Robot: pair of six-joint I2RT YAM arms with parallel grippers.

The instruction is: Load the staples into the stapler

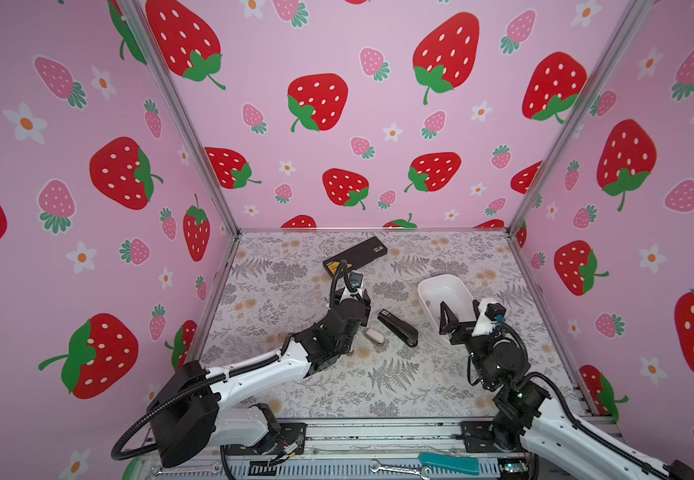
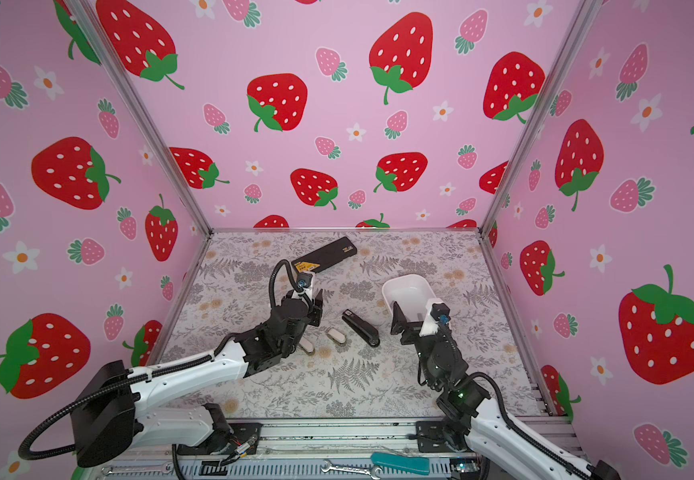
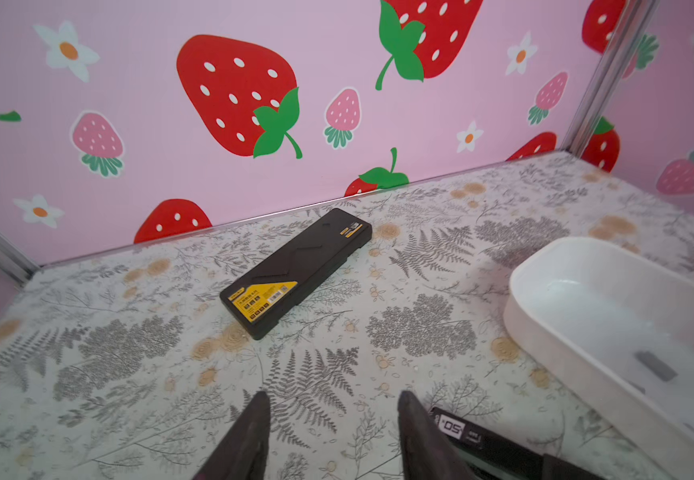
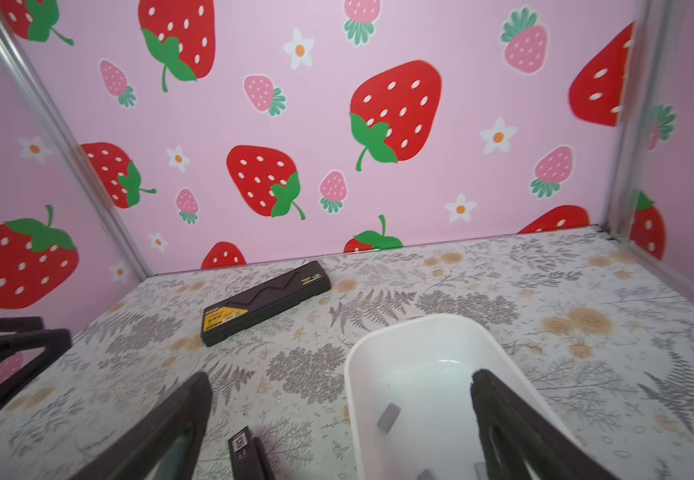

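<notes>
The black stapler (image 1: 397, 326) (image 2: 361, 327) lies closed on the floral table between the two arms. My left gripper (image 3: 332, 407) (image 1: 361, 309) stands just left of the stapler's (image 3: 478, 440) far end, open, with only tablecloth between its fingers. Grey staples (image 4: 388, 415) (image 3: 654, 365) lie loose in the white tray (image 1: 445, 286) (image 2: 409, 284). My right gripper (image 4: 341, 380) (image 1: 459, 316) is wide open astride the tray's (image 4: 353, 374) near-left wall, with one finger over the tray and the other over the table beside the stapler (image 4: 245, 453). It holds nothing.
A flat black case (image 1: 355, 255) (image 3: 295, 274) with a yellow label lies near the back wall. Two small beige staplers (image 2: 337, 336) (image 2: 307, 345) sit left of the black one. Wrenches (image 1: 399, 468) and a teal-handled tool (image 1: 449, 463) rest on the front rail. Strawberry walls enclose three sides.
</notes>
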